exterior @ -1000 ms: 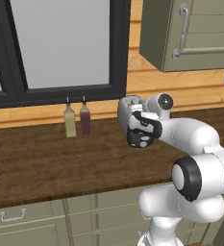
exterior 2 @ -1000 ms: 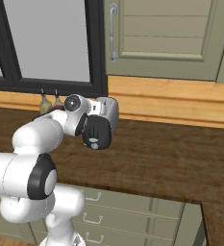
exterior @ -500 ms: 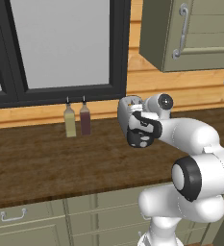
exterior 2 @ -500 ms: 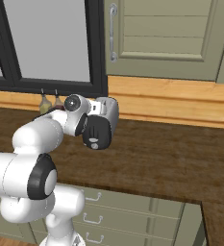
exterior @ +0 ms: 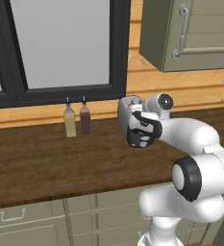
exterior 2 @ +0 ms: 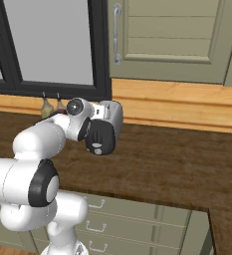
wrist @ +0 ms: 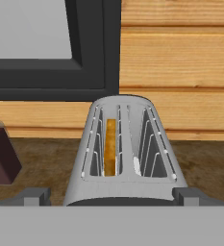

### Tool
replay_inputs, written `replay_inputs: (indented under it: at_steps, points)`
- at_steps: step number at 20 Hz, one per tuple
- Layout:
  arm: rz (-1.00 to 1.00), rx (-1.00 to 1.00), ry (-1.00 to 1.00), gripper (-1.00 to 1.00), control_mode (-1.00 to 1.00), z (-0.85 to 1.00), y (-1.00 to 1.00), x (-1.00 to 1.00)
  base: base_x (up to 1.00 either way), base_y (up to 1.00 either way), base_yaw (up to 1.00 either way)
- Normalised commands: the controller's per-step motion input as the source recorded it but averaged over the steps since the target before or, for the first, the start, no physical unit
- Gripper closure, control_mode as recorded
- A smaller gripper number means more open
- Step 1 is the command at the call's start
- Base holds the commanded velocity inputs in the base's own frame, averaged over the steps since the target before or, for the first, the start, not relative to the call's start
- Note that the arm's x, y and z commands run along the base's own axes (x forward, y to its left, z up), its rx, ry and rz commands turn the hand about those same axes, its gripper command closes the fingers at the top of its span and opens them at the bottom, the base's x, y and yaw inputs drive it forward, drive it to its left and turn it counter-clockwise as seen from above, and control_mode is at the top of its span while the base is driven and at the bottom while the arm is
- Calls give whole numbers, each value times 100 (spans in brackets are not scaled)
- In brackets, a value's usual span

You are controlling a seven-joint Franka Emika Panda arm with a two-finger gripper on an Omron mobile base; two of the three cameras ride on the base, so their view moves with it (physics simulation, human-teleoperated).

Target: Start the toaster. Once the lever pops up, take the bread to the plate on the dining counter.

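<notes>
one white arm (exterior: 195,139) bent forward, jaws apart, hand level before toaster (wrist: 125,153), bread (wrist: 110,146) in left slot

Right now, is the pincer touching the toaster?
Cannot tell. In the hand view the fingertips flank the toaster at its near end, but the bottom edge hides any gap; both base views have the hand covering it.

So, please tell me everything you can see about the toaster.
The toaster is a rounded silver-grey metal box with two long top slots. It stands upright on the dark wood worktop, against the wooden wall. The left slot holds the bread, on edge; the right slot is empty. The open gripper hovers just before it.
</notes>
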Motion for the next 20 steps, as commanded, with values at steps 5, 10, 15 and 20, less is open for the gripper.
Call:
replay_inputs:
  at_steps: [5,10,15,20]
  points:
    - [0,0,0,-100,-100,0,0,0,0,0,0]
    - [0,0,0,-100,-100,0,0,0,0,0,0]
    - [0,0,0,-100,-100,0,0,0,0,0,0]
    - [0,0,0,-100,-100,0,0,0,0,0,0]
